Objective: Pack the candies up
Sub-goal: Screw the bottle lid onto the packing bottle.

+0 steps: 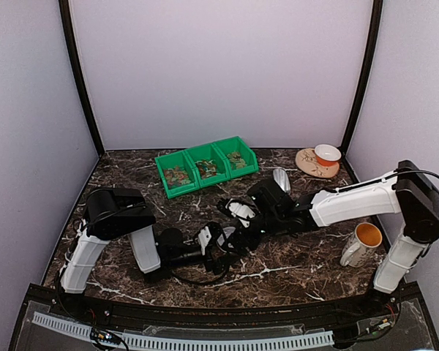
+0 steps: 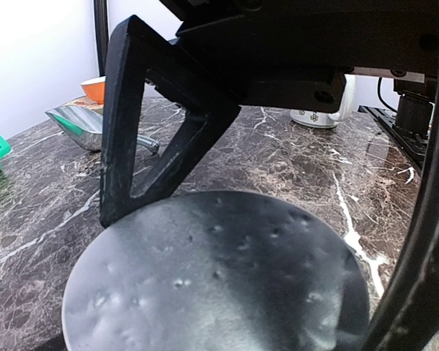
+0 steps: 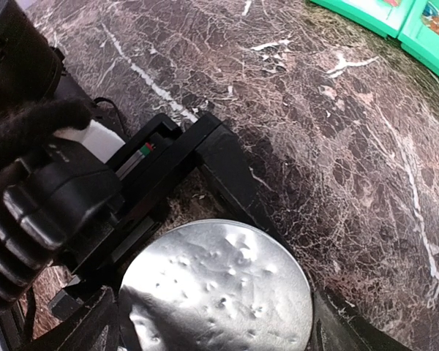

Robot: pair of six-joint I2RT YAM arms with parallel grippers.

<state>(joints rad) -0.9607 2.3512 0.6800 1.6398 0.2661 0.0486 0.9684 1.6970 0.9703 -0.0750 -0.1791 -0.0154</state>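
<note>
The candies (image 1: 177,174) lie in three green bins (image 1: 166,162) at the back of the table; some candies (image 3: 435,22) also show at the top right of the right wrist view. The small jar stands mid-table where both grippers meet, with only its grey lid (image 2: 219,285) (image 3: 219,289) showing. My left gripper (image 1: 218,238) comes in low from the left. One of its fingers (image 3: 230,172) lies against the lid's rim, shut on the jar. My right gripper (image 1: 243,223) hangs over the lid, shut on it, its fingers (image 3: 344,325) close on either side.
A metal scoop (image 1: 281,179) (image 2: 80,124) lies behind the grippers. A plate (image 1: 307,164) with an orange bowl (image 1: 326,154) sits at the back right. A white mug (image 1: 362,243) (image 2: 322,110) stands by the right arm's base.
</note>
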